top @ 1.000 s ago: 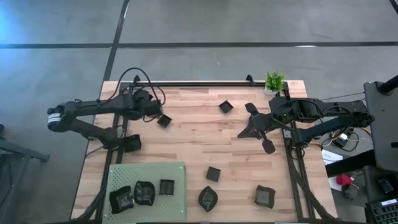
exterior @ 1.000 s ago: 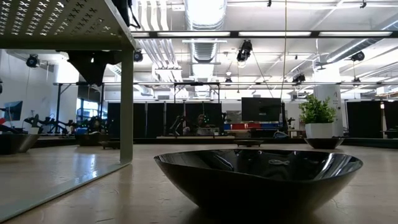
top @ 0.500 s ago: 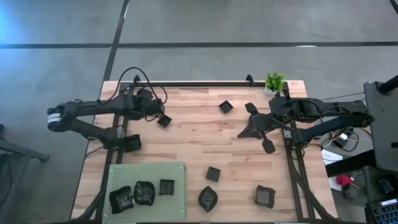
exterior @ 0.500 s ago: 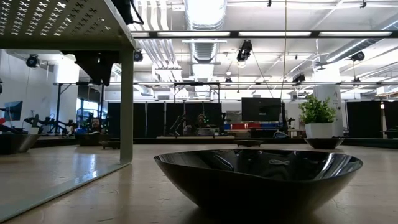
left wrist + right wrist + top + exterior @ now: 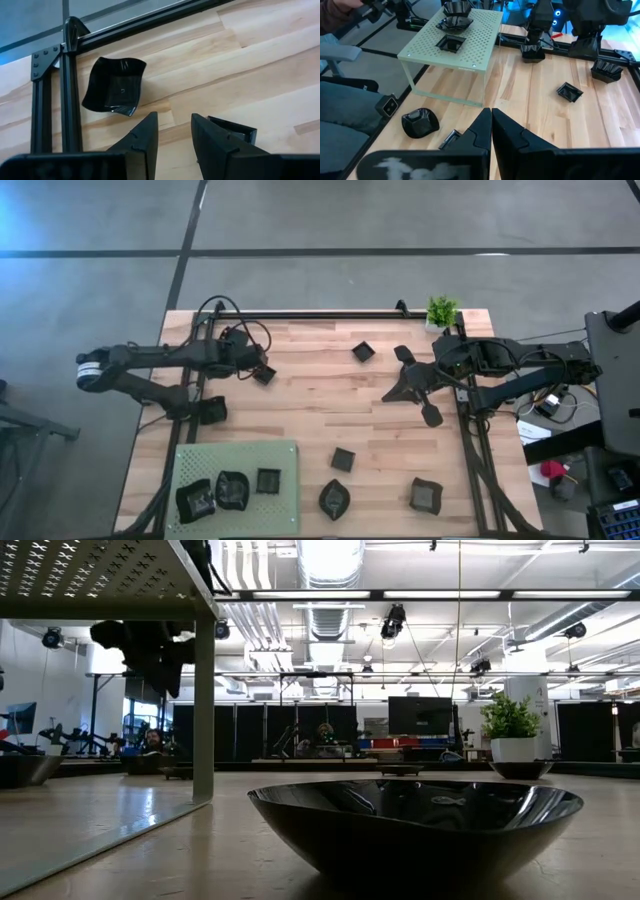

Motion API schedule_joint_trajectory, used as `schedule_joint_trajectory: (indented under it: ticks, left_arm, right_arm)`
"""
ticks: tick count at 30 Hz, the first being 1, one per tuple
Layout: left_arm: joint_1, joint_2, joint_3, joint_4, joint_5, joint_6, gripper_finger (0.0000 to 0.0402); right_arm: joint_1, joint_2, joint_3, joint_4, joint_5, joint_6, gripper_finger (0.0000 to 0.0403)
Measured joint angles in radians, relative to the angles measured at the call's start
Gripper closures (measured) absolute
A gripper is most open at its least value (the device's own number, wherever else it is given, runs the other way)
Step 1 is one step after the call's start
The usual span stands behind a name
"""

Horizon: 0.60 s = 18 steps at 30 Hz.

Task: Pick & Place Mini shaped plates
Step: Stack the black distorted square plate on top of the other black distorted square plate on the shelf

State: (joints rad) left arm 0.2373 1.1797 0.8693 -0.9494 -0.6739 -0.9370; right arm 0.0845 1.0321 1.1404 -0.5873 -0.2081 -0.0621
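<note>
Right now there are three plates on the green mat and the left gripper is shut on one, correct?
Not quite. Three plates do sit on the green mat, but the left gripper is open and empty, with a small plate on the table just beyond it, as the left wrist view shows.

three plates (image 5: 231,489) on mat (image 5: 238,458) | seven plates (image 5: 343,460) on table (image 5: 320,400)

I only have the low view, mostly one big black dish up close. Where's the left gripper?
Observer: The left gripper is open, low over the table's back left part, right beside a small square plate.
Operator: And the right one?
Observer: The right gripper is shut and holds nothing, over the table's right side.
Operator: Anything on the mat?
Observer: Three plates sit on the green mat.
</note>
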Motion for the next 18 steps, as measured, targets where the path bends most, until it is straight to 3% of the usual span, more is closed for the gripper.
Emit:
schedule_joint_trajectory:
  ticks: [18]
  left_arm:
    - [0.214, 0.000, -0.178, 0.259, 0.030, 0.120, 0.0291]
  right_arm:
    - [0.000, 0.000, 0.000, 0.000, 0.001, -0.027, 0.0394]
